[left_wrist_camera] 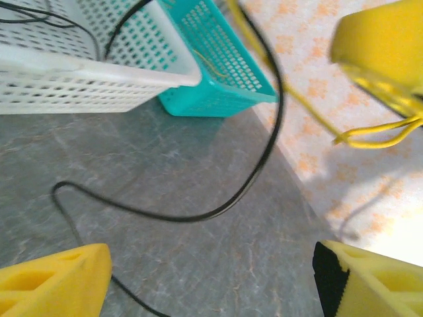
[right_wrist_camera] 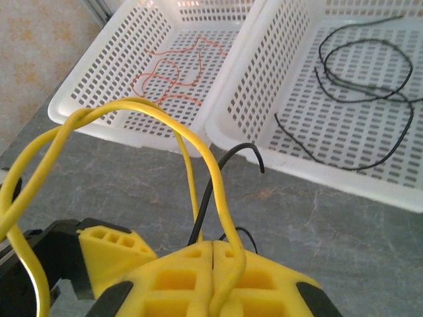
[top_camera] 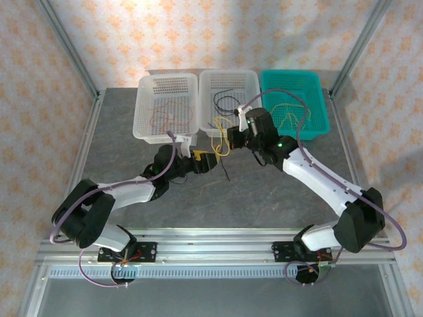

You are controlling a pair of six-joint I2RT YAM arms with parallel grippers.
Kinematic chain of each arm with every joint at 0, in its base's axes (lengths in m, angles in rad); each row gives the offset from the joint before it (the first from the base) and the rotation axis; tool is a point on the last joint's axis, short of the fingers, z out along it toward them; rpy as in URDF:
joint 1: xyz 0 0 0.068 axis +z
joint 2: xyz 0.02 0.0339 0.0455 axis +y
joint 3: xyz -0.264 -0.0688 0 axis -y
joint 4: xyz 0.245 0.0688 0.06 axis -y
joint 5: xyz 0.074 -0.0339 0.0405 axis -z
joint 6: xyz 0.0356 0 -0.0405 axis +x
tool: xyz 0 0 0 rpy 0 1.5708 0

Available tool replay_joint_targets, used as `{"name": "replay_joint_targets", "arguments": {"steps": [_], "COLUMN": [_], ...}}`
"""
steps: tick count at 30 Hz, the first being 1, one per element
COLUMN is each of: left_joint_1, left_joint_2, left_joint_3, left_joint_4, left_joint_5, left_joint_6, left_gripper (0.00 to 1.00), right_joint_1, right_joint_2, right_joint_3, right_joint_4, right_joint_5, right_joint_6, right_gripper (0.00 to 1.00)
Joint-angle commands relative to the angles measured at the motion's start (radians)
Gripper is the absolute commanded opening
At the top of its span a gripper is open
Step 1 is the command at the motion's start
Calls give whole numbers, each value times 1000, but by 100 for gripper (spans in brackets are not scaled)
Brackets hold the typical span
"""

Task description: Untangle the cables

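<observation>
Cables first: in the top view a thin, curly yellow cable [top_camera: 221, 142] hangs in loops at mid-frame between your two arms, and a thin black cable [top_camera: 225, 170] trails from it down onto the grey stone-patterned surface [top_camera: 119, 148]. The right end effector [top_camera: 232, 134] sits at the top of those loops, the left end effector [top_camera: 205, 160] just below and left of them. A forward sweep could clip a rim, because a white perforated plastic basket [top_camera: 149, 129] holding a reddish-brown wire [top_camera: 165, 113], a second white basket [top_camera: 228, 72] and a teal plastic basket [top_camera: 318, 129] line up just above the end effectors in the frame. Your free room is the open surface toward the bottom and both sides.

In the left wrist view the left end effector [left_wrist_camera: 211, 264] stands wide open and empty. The black cable [left_wrist_camera: 198, 216] curves over the surface ahead of its fingers [left_wrist_camera: 59, 277] and the yellow loops dangle at upper right, so closing here would probably catch nothing.

In the right wrist view the right end effector [right_wrist_camera: 213, 254] is clamped shut on the yellow cable [right_wrist_camera: 152, 109], whose loops arch up and left. The black cable [right_wrist_camera: 210, 188] rises right beside them; whether it threads through a loop, you cannot tell. Pull hard and you may tighten a knot or drag black along.
</observation>
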Motion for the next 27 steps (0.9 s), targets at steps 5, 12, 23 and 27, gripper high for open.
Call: {"name": "replay_joint_targets", "arguments": {"steps": [5, 12, 23, 27], "left_joint_1": [-23, -22, -23, -17], "left_joint_2": [75, 161, 123, 72], "left_joint_3": [100, 164, 120, 90], "left_joint_4": [114, 121, 89, 40], "left_joint_5": [87, 60, 47, 16], "left_joint_6": [-14, -21, -13, 9], "left_gripper": [83, 65, 5, 0], "right_joint_1": [-7, -7, -12, -36], "right_joint_2": [13, 19, 30, 50], "right_joint_3": [47, 59, 66, 66], "right_joint_4": [-11, -17, -104, -143], "right_joint_5": [-118, -138, 215, 331], "right_joint_6": [75, 76, 96, 125], "right_gripper": [0, 0, 0, 0]}}
